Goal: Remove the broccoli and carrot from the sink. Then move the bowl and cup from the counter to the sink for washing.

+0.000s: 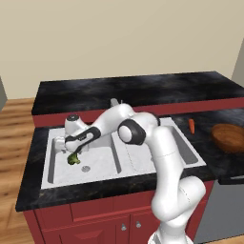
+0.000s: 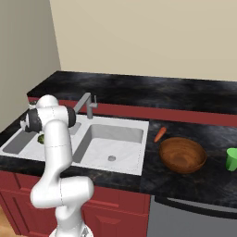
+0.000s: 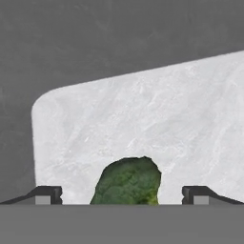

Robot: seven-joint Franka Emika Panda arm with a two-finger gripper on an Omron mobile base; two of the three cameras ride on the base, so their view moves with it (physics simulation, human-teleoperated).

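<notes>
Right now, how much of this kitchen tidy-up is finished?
Done: the carrot lies on the counter, out of the sink. In hand: the open gripper hovers above the broccoli in the left basin. Left: lifting it out, then moving the bowl and cup into the sink.

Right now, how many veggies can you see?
2. The broccoli sits in the sink's left basin, below the open end effector's fingertips. The carrot lies on the counter beside the bowl.

Counted one broccoli (image 1: 74, 158), one carrot (image 1: 191, 125), one bowl (image 2: 182, 154), one cup (image 2: 231, 159), one sink (image 1: 143, 164) with two basins, one faucet (image 2: 86, 104), one counter (image 2: 185, 185).
</notes>
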